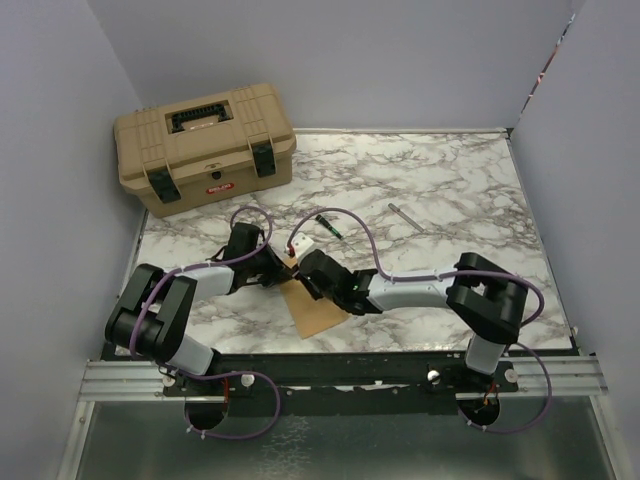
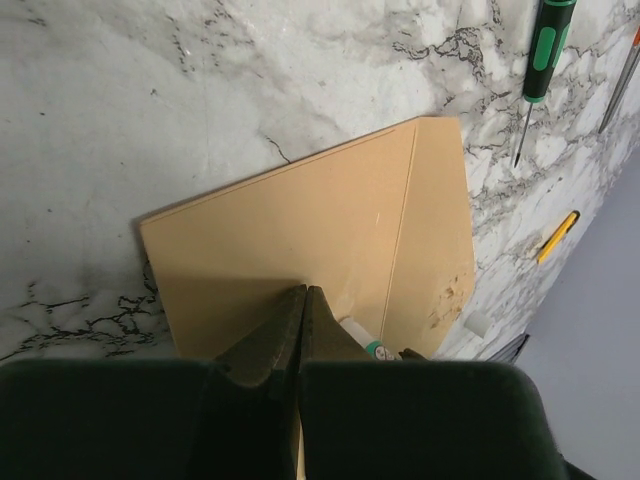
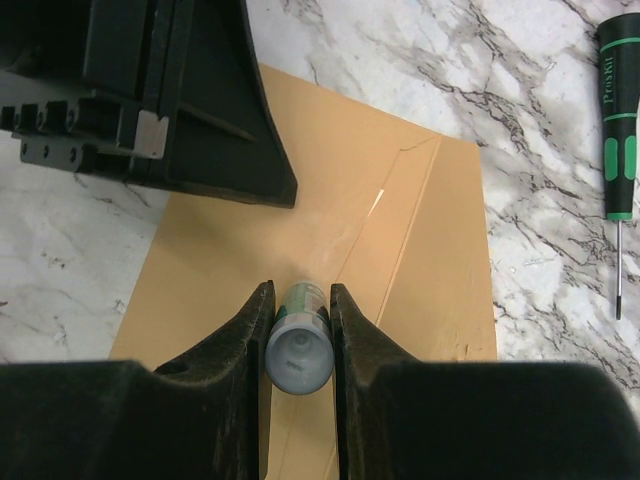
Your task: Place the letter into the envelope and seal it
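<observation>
1. Arm bases, near edge: left arm (image 1: 165,315) and right arm (image 1: 480,300), bolted side by side, both reaching inward over the marble tabletop (image 1: 450,180)
2. Toolbox (image 1: 205,145): tan with black latches, lid down. It stands at the far left corner of the tabletop, well apart from everything else
3. Left hand (image 2: 305,300): fingers closed tight together with nothing between them. The tips are down against the face of the envelope, near one of its edges
4. Envelope (image 2: 300,225): kraft brown, flat on the tabletop near the front edge, partly beneath both hands. In the left wrist view a straight fold line crosses it toward its right end, and the strip beyond that line has a mottled patch. Whether the flap is sealed cannot be told
5. Right hand (image 3: 300,290): fingers partly closed, clamped on either side of the glue stick. It hangs over the envelope, just beside the left hand
6. Glue stick (image 3: 300,350): small cylinder with a green and white label, grey end toward the wrist camera. Its far end sits at the fold line, but contact with the paper cannot be told
7. White block (image 1: 303,245): small, on the tabletop just beyond the envelope
8. Screwdriver (image 3: 620,130): green and black handle, lying on the tabletop behind the envelope, apart from it
9. Metal rod (image 1: 403,216): slender and grey, farther right, well apart from the envelope
</observation>
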`<state>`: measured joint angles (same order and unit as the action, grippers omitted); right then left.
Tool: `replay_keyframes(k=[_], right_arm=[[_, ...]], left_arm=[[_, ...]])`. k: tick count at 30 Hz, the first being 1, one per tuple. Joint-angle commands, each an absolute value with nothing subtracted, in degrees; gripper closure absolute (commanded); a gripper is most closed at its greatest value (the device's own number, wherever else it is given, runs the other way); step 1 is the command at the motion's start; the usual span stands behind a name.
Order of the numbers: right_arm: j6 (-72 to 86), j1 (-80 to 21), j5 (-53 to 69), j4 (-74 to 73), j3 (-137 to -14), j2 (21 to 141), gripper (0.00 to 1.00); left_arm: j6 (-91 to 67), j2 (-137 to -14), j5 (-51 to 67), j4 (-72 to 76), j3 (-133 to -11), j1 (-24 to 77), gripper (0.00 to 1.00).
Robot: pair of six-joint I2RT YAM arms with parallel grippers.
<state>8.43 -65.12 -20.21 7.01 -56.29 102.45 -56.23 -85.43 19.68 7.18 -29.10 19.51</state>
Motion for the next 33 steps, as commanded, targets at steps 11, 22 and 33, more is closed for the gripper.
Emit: replay_keyframes(k=[11,22,33], right_arm=[[11.0,-66.5,-9.4,0.1,-50.7,97.0,1.00],[15.6,-65.7,-25.9,-4.8,-61.2,107.8,1.00],[14.8,-65.8,-22.6,1.1,-55.0,101.8,1.00]], left_arm=[[-57.3,-89.3,12.1,0.1,-24.5,19.0,1.00],[-57.3,-89.4,12.5,0.1,-24.1,19.0,1.00],[-58.2,-89.8,13.6,-1.4,-24.6,18.2,1.00]])
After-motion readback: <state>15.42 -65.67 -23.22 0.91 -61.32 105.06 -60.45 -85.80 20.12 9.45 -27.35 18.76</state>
